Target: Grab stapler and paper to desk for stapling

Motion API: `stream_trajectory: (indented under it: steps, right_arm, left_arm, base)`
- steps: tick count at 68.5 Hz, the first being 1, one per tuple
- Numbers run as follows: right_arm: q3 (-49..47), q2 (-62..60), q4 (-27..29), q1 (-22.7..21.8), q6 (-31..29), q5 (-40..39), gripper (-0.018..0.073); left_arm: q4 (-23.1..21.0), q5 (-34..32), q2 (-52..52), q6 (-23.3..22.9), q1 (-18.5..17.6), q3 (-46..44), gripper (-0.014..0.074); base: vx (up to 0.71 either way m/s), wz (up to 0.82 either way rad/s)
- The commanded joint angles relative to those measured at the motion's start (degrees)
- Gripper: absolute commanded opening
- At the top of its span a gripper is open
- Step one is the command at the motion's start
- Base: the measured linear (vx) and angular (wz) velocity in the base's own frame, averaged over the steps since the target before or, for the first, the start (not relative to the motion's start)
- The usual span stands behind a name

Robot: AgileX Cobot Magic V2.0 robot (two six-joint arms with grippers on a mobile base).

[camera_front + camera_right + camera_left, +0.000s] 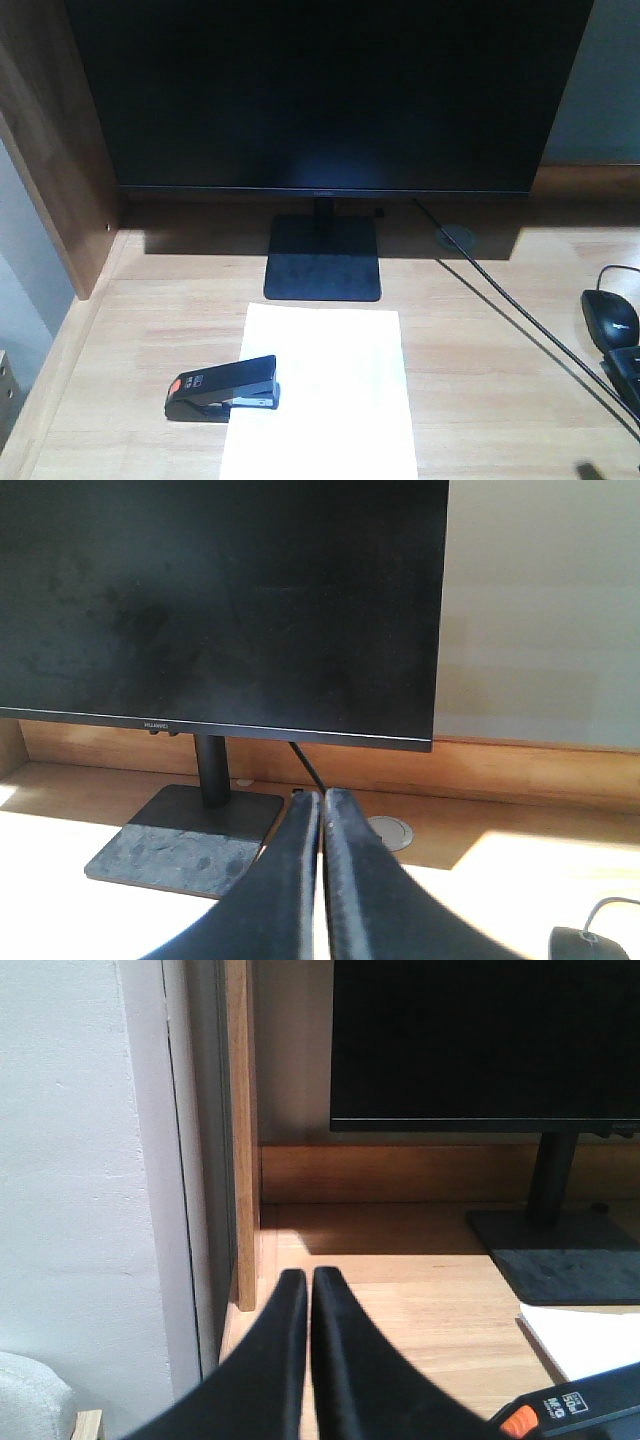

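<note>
The black stapler (222,388) with its orange patch lies on the light wooden desk (480,380), its front end over the left edge of the white paper (325,390). The sheet lies flat in front of the monitor base. In the left wrist view my left gripper (308,1275) is shut and holds nothing; it hangs left of the stapler (575,1410) and the paper corner (585,1338). Over the desk's middle my right gripper (322,795) is shut too, with nothing in it. Neither gripper shows clearly in the front view.
A black monitor (330,90) on a square base (323,258) fills the back of the desk. Its cable (520,330) runs to the front right, past a black mouse (610,315). A wooden side panel (55,150) walls the left edge.
</note>
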Motion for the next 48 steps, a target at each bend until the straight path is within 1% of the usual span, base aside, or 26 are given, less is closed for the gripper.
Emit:
stream_trajectory:
  steps: [1, 23, 32, 36, 37, 39, 43, 44, 47, 48]
  right_arm:
    - [-1.5, 0.4, -1.3, 0.1, -0.6, -2.5, -0.0010]
    - [-1.5, 0.4, -1.3, 0.1, -0.5, -2.1, -0.0010]
    - [-1.4, 0.4, 0.8, 0.1, -0.6, -1.5, -0.0010]
    - [-1.4, 0.4, 4.1, 0.1, -1.8, -0.7, -0.0010]
    - [-1.4, 0.4, 4.6, 0.1, -2.5, -0.6, -0.0010]
    - [-1.4, 0.4, 7.7, 0.1, -5.1, -0.2, -0.0010]
    - [-1.4, 0.4, 14.7, 0.1, -11.3, 0.3, -0.0010]
    - [-1.4, 0.4, 15.6, 0.1, -13.2, 0.4, -0.0010]
    - [-1.4, 0.4, 22.7, 0.1, -20.2, 0.4, -0.0010]
    - [-1.4, 0.4, 23.6, 0.1, -22.2, 0.4, -0.0010]
  left_arm:
    - [-0.5, -4.9, -0.9, -0.6, 0.1, 0.6, -0.0006]
    - [-0.5, -4.9, -0.9, -0.6, 0.1, 0.6, -0.0006]
    - [-0.5, -4.9, -0.9, -0.6, 0.1, 0.6, -0.0006]
    - [-0.5, -4.9, -0.9, -0.6, 0.1, 0.6, -0.0006]
    - [-0.5, -4.9, -0.9, -0.6, 0.1, 0.6, -0.0006]
    - [-0.5, -4.9, -0.9, -0.6, 0.1, 0.6, -0.0006]
    - [-0.5, -4.9, -0.9, -0.6, 0.1, 0.6, -0.0006]
    - [-0.5, -4.9, -0.9, -0.6, 0.1, 0.6, -0.0006]
    - [-0.5, -4.9, -0.9, -0.6, 0.1, 0.6, -0.0006]
    - [-0.5, -4.9, -0.9, -0.6, 0.1, 0.6, -0.0006]
  base:
    - [0.00, 0.00]
    - [0.00, 0.00]
    - [0.00, 0.00]
    - [0.00, 0.00]
    - [0.00, 0.00]
    - [0.00, 0.00]
    - [0.00, 0.00]
    - [0.00, 0.00]
    - [0.00, 0.00]
    - [0.00, 0.00]
